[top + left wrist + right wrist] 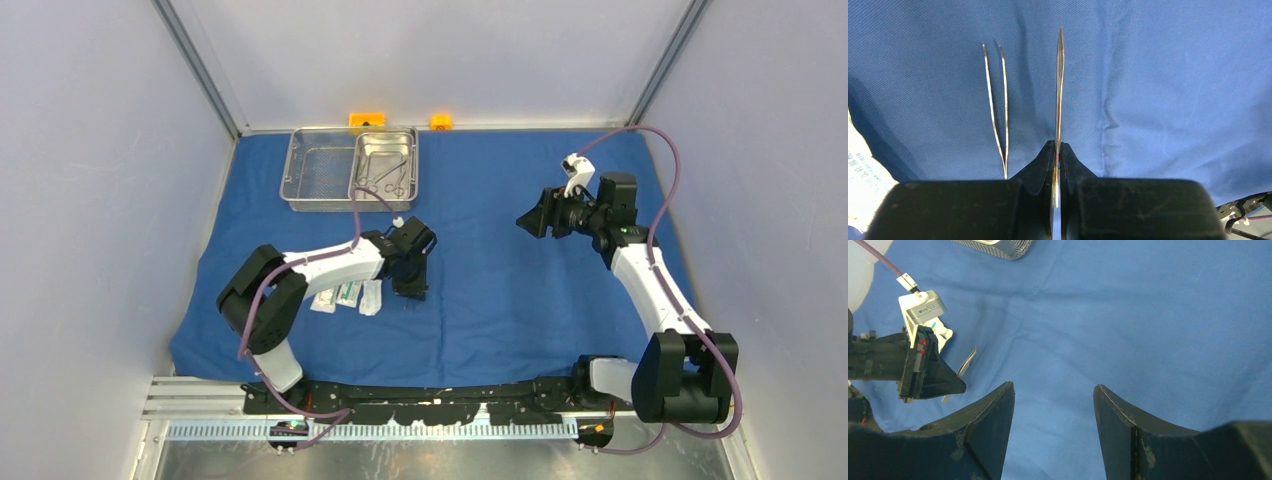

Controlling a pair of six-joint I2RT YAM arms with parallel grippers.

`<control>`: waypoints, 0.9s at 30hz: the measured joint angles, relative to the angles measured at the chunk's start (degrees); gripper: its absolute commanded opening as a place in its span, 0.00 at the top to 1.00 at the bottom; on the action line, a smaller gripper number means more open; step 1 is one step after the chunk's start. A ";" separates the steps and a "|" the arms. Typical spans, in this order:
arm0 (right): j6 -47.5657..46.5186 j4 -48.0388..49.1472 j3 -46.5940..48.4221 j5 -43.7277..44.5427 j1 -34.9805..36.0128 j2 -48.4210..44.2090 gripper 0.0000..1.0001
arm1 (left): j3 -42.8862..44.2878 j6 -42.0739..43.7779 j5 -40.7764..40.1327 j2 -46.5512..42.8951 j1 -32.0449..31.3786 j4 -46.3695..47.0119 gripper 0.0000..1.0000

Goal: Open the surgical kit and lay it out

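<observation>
The blue cloth wrap lies spread open on the table. The steel mesh basket stands at the back left, with the solid steel tray in its right half holding scissors and forceps. Three white-green packets lie in a row on the cloth. My left gripper is just right of them, low over the cloth, and is shut on thin steel forceps pointing forward. A second pair of forceps lies on the cloth to their left. My right gripper is open and empty above the cloth.
Two small orange blocks sit at the back wall behind the basket. Grey walls close in the left, right and back sides. A packet edge shows at the left of the left wrist view. The basket corner shows in the right wrist view.
</observation>
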 measured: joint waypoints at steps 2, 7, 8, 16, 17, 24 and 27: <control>0.00 0.02 -0.02 -0.02 -0.09 -0.22 0.36 | 0.00 -0.13 -0.02 0.26 0.00 0.00 0.90; 0.04 0.04 -0.04 -0.13 -0.22 -0.46 0.36 | 0.00 -0.76 0.28 1.05 0.00 0.02 0.87; 0.04 0.04 -0.04 -0.20 -0.26 -0.46 0.36 | 0.00 -0.87 0.33 1.20 0.00 0.04 0.87; 0.24 0.22 -0.39 -0.52 -0.96 -1.68 0.36 | 0.00 -1.14 0.48 1.75 0.00 0.09 0.82; 0.26 0.24 -0.42 -0.61 -1.01 -1.75 0.36 | 0.00 -1.14 0.48 1.75 0.00 0.09 0.82; 0.39 0.24 -0.52 -0.70 -1.31 -1.81 0.36 | 0.00 -1.18 0.72 1.81 0.04 0.13 0.81; 0.46 0.26 -0.63 -0.72 -1.33 -1.84 0.36 | 0.00 -1.18 0.87 1.84 0.11 0.15 0.80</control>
